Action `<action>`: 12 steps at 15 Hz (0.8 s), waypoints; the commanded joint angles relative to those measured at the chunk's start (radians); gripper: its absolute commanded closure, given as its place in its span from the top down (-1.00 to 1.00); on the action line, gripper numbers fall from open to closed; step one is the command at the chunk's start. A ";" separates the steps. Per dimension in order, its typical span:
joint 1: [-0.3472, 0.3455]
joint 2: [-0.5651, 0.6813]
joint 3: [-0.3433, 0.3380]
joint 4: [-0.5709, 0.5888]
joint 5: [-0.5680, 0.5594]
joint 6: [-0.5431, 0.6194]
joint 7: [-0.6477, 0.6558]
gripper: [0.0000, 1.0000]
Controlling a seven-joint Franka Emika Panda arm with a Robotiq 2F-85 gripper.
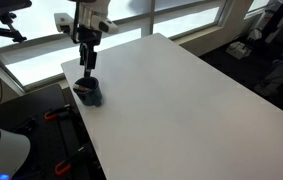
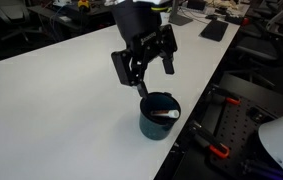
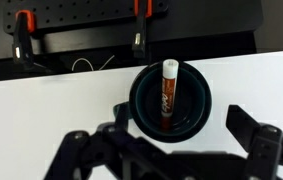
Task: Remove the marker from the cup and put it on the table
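The short, thin, reddish-orange stick-shaped marker [image 3: 166,98] sits inside the small dark blue-black cylindrical cup [image 3: 197,106]. It leans, with its pale upper end at the rim on the side facing the table edge. The cup stands upright on the large plain white rectangular table top [image 3: 41,112], near an edge and close to a corner in an exterior view [image 1: 89,95]. The black two-finger Robotiq gripper [image 2: 153,78] hangs directly above the cup, apart from it. Its jaws are spread wide and hold nothing. Beyond the table edge, orange-handled clamps [image 3: 21,30] hang on a dark rack.

Step in hand, as judged: descend and grasp the marker.

1. Centre the gripper on the marker's upper end, not on the cup's middle
2. Turn the wrist so the jaws close across the thin shaft
3. Lower slowly; the spread fingers look about as wide as the cup mouth, so keep them off the rim
4. Close lightly on the part nearest the rim
5. Lift along the marker's lean, so the light cup is not tipped or dragged toward the nearby edge
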 commanded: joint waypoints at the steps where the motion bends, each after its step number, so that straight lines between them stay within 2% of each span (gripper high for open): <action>1: 0.028 0.035 -0.017 0.015 0.008 0.041 -0.065 1.00; 5: 0.030 0.066 -0.017 0.025 0.041 0.044 -0.165 1.00; 6: 0.025 0.076 -0.017 0.032 0.072 0.033 -0.226 1.00; 7: 0.028 0.075 -0.018 0.030 0.063 0.028 -0.217 1.00; 8: 0.037 0.058 -0.021 0.023 0.017 0.013 -0.141 1.00; 9: 0.032 0.066 -0.022 0.015 0.041 0.036 -0.178 1.00; 12: 0.034 0.066 -0.023 0.015 0.030 0.036 -0.171 1.00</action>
